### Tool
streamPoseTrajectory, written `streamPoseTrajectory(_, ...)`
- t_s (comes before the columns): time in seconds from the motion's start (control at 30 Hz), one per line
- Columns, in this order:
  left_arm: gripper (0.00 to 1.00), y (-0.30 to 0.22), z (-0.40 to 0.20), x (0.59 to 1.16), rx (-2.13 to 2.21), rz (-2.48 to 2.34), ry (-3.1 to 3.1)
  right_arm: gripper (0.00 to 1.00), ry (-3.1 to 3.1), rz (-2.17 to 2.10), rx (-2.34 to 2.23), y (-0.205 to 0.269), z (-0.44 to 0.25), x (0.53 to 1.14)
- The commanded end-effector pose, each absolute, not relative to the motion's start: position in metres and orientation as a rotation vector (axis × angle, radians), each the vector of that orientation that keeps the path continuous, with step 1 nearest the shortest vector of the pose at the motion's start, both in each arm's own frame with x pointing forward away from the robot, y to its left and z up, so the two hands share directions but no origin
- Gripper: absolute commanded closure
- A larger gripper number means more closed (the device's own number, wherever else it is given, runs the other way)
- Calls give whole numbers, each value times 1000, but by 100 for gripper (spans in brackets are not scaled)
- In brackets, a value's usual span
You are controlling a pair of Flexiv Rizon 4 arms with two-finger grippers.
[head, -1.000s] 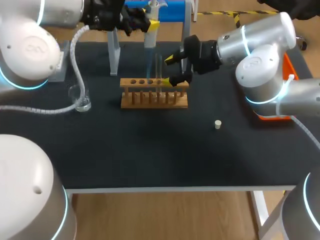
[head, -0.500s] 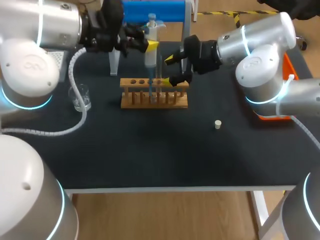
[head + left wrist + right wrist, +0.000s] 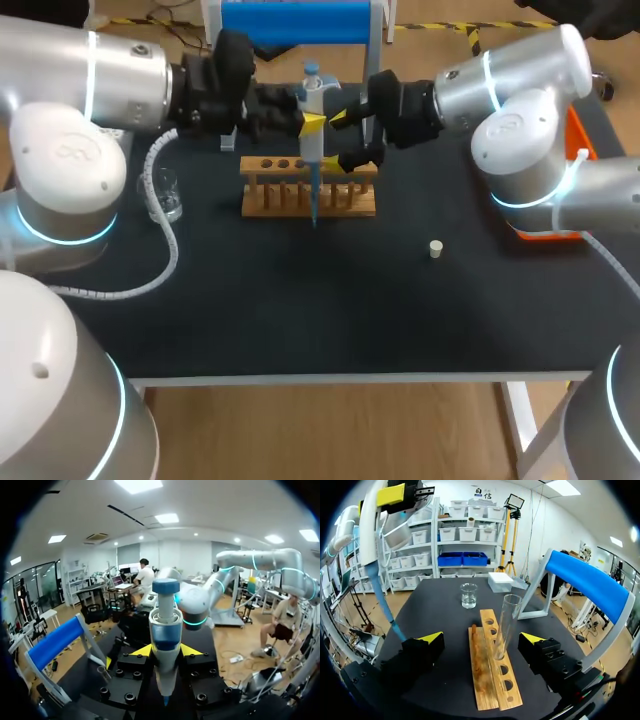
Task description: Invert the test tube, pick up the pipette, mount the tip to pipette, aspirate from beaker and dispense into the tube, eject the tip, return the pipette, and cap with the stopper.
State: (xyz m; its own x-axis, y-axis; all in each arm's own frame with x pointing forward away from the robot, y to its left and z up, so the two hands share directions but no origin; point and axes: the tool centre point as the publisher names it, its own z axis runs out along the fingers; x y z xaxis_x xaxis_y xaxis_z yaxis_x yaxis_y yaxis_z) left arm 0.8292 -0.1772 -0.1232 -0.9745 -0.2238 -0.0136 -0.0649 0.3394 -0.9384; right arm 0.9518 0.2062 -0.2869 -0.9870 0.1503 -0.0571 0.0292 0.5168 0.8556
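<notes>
On the far left of the black table [image 3: 300,320], a clear beaker [image 3: 163,196] stands upright near the left edge, with the left arm's [image 3: 110,80] white cable [image 3: 152,165] just beside it. The left arm comes in from the left along the far side. The left gripper [image 3: 162,650] is clamped on the pipette [image 3: 311,110], with a yellow finger on each side of the body. The pipette hangs upright with the plunger up and the blue tip [image 3: 314,195] mounted. The tip's point is just off the near side of the wooden rack [image 3: 275,200]; its height over the table is unclear.

At the far edge, behind the rack, is the blue-topped stand [image 3: 295,20]. The rack lies left-right at centre-far. The test tube [image 3: 506,622] stands upright in one of its holes, mouth up.

The right gripper [image 3: 482,640] is spread wide with the test tube between the fingers, touching neither. The right arm [image 3: 520,110] comes in from the right along the far side.

The stopper [image 3: 435,249] sits on the table to the near right of the rack, well apart from it and from the right edge. Black surface runs from the rack and stopper to the near edge.
</notes>
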Motion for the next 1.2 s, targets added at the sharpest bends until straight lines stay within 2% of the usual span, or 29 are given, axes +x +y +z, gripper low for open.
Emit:
streamPoseTrajectory(0.03, 100, -179, -126, 830, -258, -1718, 2446, 0, 2628, 1477, 155, 206, -287, 952)
streamPoseTrajectory(1.07, 100, -185, -120, 824, -185, -1629, 2490, 0, 2628, 1477, 155, 206, -287, 952)
streamPoseTrajectory(1.2, 100, -185, -120, 824, -185, -1629, 2490, 0, 2624, 1471, 173, 194, -279, 950)
